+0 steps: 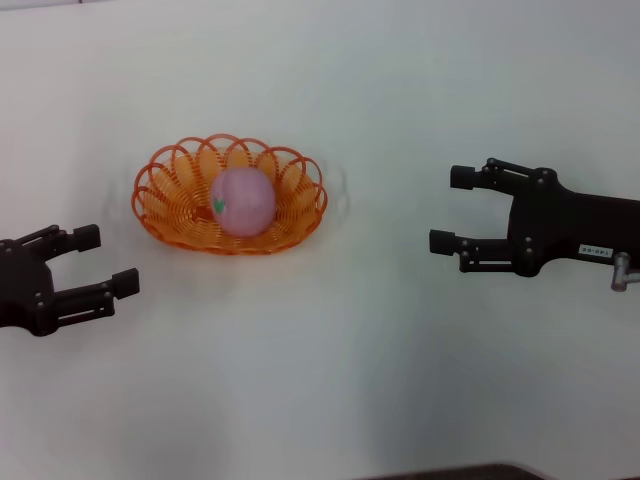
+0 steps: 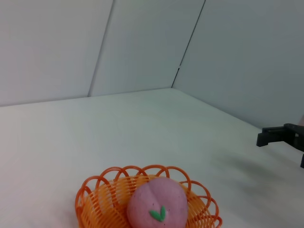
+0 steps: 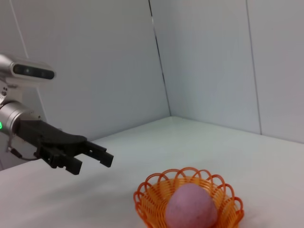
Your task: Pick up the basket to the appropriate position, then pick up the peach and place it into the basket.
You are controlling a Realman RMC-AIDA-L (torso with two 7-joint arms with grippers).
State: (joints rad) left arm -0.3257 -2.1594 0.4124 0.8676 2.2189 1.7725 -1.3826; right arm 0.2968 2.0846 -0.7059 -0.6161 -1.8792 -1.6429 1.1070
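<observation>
Inside basket (image 1: 160, 215): peach (image 1: 243, 201); both hands apart, fingers spread.

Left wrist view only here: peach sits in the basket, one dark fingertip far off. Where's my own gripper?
Observer: The left gripper hangs open to the robot's left of the basket, apart from its rim.
Operator: Whose is that dark finger?
Observer: It belongs to the right gripper, open too, out to the basket's right and holding nothing.
Operator: Anything else on the table?
Observer: No. The head view shows only the white table, with the peach resting in the middle of the basket.
</observation>
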